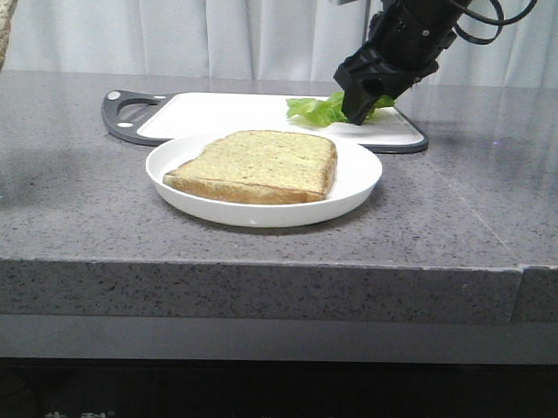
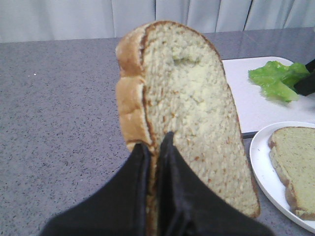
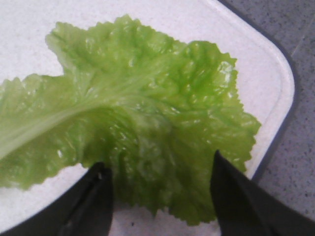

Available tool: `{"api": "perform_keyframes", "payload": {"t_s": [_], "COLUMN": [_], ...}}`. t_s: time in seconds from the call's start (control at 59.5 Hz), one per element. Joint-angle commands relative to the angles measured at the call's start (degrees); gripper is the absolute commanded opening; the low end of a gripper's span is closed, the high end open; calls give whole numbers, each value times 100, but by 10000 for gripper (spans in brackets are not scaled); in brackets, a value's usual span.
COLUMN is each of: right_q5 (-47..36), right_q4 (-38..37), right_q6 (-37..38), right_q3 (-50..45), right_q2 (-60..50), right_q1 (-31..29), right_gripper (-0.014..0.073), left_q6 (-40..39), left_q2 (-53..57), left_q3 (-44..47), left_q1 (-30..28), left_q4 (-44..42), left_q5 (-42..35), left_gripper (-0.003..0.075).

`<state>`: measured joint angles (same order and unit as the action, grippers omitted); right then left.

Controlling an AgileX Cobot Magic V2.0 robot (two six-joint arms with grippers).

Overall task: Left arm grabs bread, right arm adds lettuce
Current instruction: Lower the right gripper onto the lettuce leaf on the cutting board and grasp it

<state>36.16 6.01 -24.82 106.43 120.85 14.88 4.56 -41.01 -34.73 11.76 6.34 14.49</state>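
Note:
My left gripper (image 2: 154, 140) is shut on the bread (image 2: 189, 113), a toasted slice with a brown crust, held upright above the counter; its edge shows at the top left of the front view (image 1: 1, 25). The lettuce (image 3: 138, 118), a bright green ruffled leaf, lies on the white cutting board (image 3: 162, 19); it also shows in the front view (image 1: 321, 110) and the left wrist view (image 2: 278, 78). My right gripper (image 3: 160, 164) is open, its fingers straddling the leaf's near edge; it sits low over the board in the front view (image 1: 363, 113).
A white plate (image 1: 353, 189) at the counter's middle holds a second slice. The cutting board (image 1: 237, 111) with its grey handle lies behind the plate. The counter's front edge runs just below the plate.

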Motion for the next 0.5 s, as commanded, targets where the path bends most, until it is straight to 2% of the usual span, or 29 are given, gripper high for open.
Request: {"api": "perform_keyframes", "payload": {"t_s": [0.0, 0.168, 0.488], "right_q5": [-280, -225, -102], "right_q4": [22, 22, 99], "right_q6": [-52, -52, -47], "right_q3": [189, 189, 183], "right_q2": [-299, -318, -692], "right_q1": [7, 2, 2], "right_gripper": [283, -69, -61], "left_q6": [-20, -20, -20], "left_q2": [25, 25, 25], "left_q3": [-165, -165, -165], "left_q1": [-16, -16, -16], "left_q4": [11, 11, 11], "left_q5": [-470, -470, -470], "left_gripper": [-21, -21, -20]}}
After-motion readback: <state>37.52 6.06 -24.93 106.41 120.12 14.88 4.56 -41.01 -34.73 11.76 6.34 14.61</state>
